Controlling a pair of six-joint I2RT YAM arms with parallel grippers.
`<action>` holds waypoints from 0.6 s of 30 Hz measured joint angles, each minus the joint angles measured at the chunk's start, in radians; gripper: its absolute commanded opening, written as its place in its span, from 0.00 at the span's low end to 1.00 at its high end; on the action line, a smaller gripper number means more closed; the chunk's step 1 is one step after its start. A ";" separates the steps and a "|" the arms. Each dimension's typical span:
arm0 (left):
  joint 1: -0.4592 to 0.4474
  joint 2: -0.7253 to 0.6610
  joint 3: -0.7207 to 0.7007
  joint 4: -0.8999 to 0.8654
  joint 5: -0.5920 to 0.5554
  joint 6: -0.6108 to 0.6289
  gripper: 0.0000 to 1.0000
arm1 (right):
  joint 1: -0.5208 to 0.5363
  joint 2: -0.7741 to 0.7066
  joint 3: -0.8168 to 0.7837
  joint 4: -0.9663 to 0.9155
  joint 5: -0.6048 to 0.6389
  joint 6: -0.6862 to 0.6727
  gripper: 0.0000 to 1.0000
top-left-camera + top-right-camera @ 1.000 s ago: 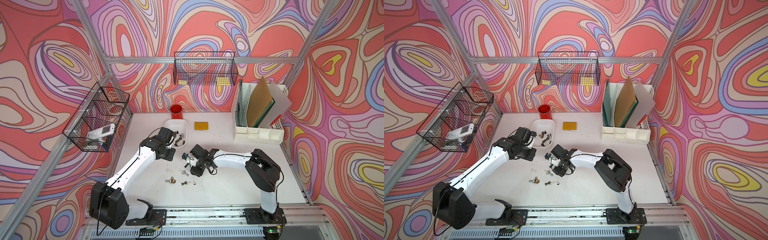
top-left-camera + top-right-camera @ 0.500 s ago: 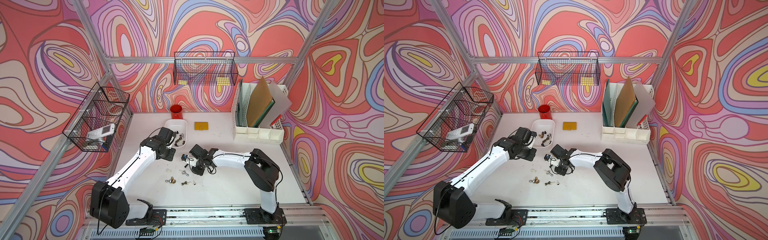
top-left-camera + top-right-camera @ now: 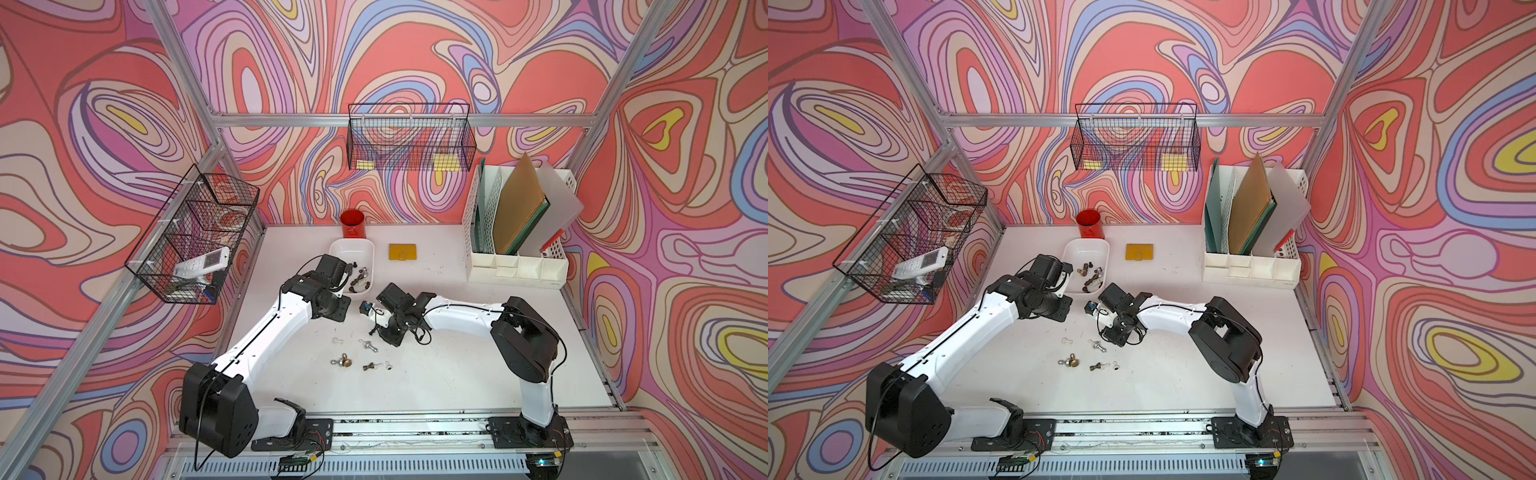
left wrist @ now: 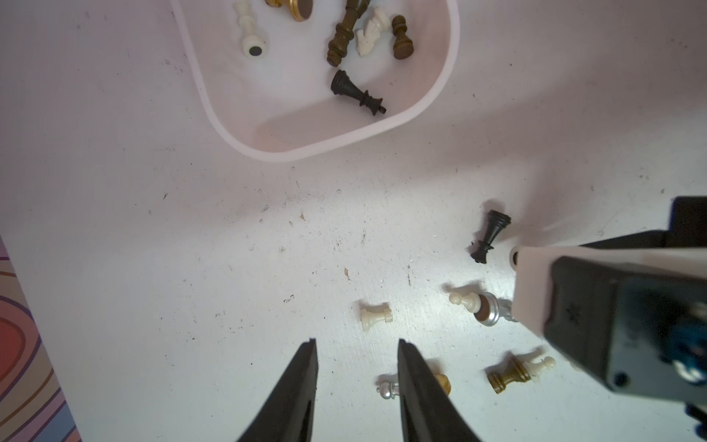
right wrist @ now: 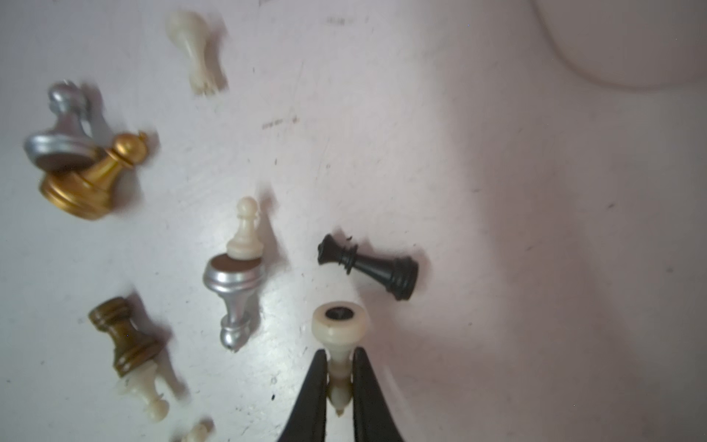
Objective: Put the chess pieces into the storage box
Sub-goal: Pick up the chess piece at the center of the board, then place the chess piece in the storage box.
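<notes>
Though shallow, storage box (image 4: 283, 156) with pieces (image 4: 340, 38)

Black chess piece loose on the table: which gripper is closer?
Right. The right gripper, shut on a white piece, sits just beside the black chess piece; the left gripper, open, is farther off.

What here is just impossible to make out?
- Right wrist view: white piece's head, pinched inside the right gripper.
- Left wrist view: storage box's far end, cut off by the frame edge.
- Top views: loose chess pieces, too small to identify.
</notes>
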 measured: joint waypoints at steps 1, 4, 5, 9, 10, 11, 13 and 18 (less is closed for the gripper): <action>0.000 -0.006 0.000 0.000 -0.009 0.000 0.40 | -0.008 0.000 0.030 0.004 -0.010 0.008 0.13; 0.002 -0.035 -0.003 0.002 -0.047 0.000 0.40 | -0.039 0.000 0.101 0.020 -0.042 0.022 0.13; 0.005 -0.045 -0.006 0.003 -0.063 -0.001 0.39 | -0.051 0.000 0.117 0.021 -0.051 0.027 0.13; 0.025 -0.086 -0.013 0.005 -0.121 -0.005 0.40 | -0.114 0.021 0.212 0.004 -0.076 0.059 0.13; 0.032 -0.096 -0.014 0.007 -0.128 -0.006 0.39 | -0.126 0.039 0.248 -0.003 -0.078 0.067 0.13; 0.039 -0.107 -0.015 0.011 -0.134 -0.007 0.40 | -0.139 0.066 0.294 -0.005 -0.079 0.077 0.14; 0.049 -0.132 -0.021 0.023 -0.138 -0.008 0.39 | -0.156 0.135 0.402 -0.021 -0.077 0.094 0.13; 0.056 -0.161 -0.030 0.039 -0.137 -0.008 0.40 | -0.158 0.377 0.734 -0.074 -0.055 0.122 0.14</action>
